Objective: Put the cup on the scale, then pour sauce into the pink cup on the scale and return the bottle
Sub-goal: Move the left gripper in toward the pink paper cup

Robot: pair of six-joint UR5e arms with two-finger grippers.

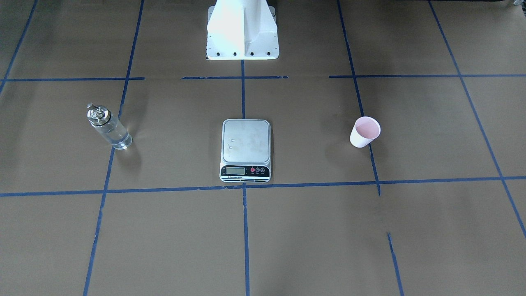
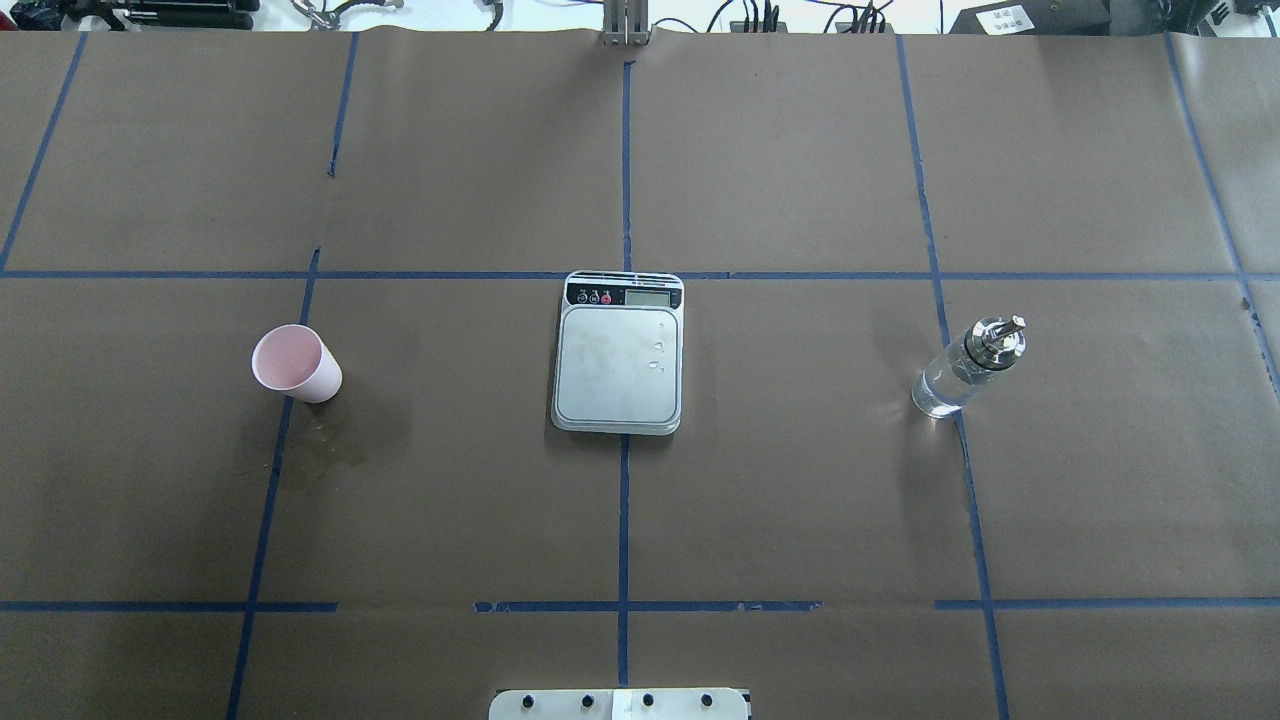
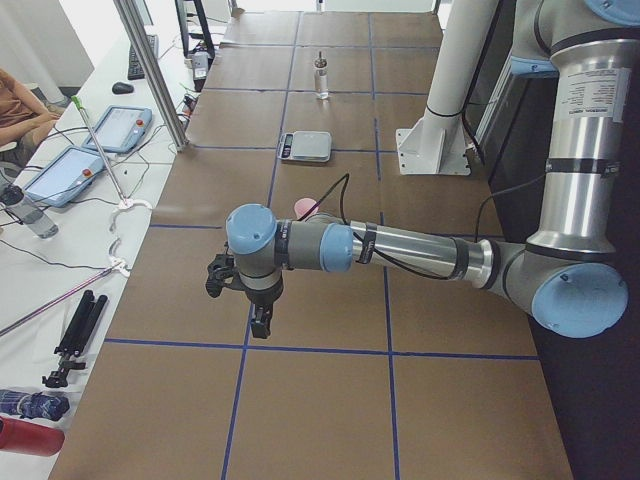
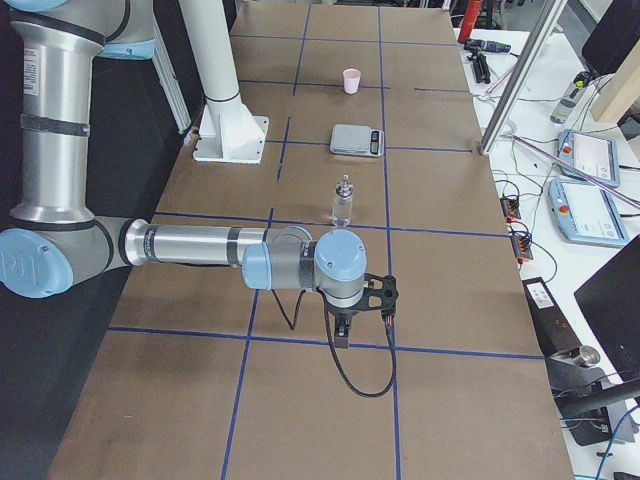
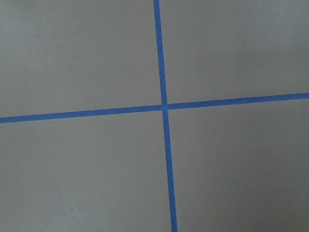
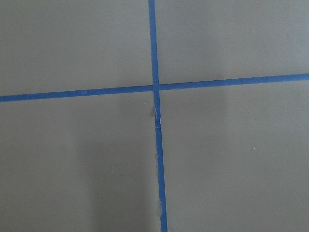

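Observation:
The pale pink cup [image 2: 295,363] stands upright on the table on my left side, apart from the scale; it also shows in the front view [image 1: 365,131]. The scale [image 2: 618,352] lies at the table's middle, platform bare but for a few drops [image 1: 246,150]. The glass bottle [image 2: 968,367] with its metal cap stands upright on my right side [image 1: 109,126], clear liquid inside. My left gripper [image 3: 260,325] hangs over bare table past the cup. My right gripper [image 4: 341,335] hangs over bare table past the bottle. I cannot tell whether either is open or shut.
The white robot base [image 1: 242,33] stands at my edge of the table. Blue tape lines [image 5: 163,106] cross the brown paper. A side bench with tablets [image 3: 60,170] and cables runs along the far edge, with a metal post [image 3: 150,70].

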